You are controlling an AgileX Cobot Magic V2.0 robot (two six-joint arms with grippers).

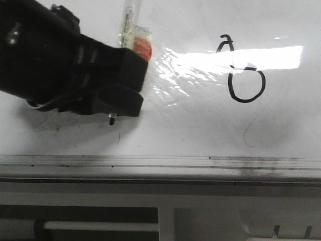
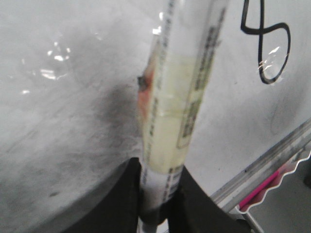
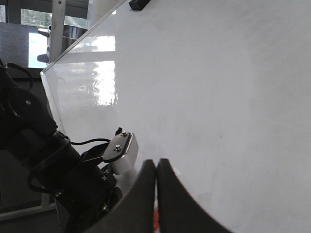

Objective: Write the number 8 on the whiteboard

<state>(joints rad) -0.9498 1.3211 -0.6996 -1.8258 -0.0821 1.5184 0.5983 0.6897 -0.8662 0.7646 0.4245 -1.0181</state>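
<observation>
Left end effector (image 1: 118,88) fills the upper left of the front view, its black fingers pressed tight around a marker (image 1: 129,22) whose clear, label-wrapped barrel rises out of the top edge of the frame; in the left wrist view we see the same barrel wedged between the two dark pads low in the centre. Our right end effector (image 3: 156,194) sits at the bottom centre of its own wrist view with its fingers pressed together on nothing. Largest of all is the whiteboard (image 1: 200,130), glossy and stiff, taking up most of the front view, with faint grey smears, a bright glare band across the upper middle and a grey metal rail (image 1: 160,163) along the lower edge. On it, in the upper right of the front view, stands the number 8 (image 1: 241,70): a narrow upper loop over a rounder lower loop, thin, black and wobbly, part of its middle washed out by the glare. We judge the figure essentially drawn. The marker looks light and rigid, but its smooth plastic wrap is likely slippery, so we would hold it low on the barrel, close to the tip, and press only gently on the slick board.
</observation>
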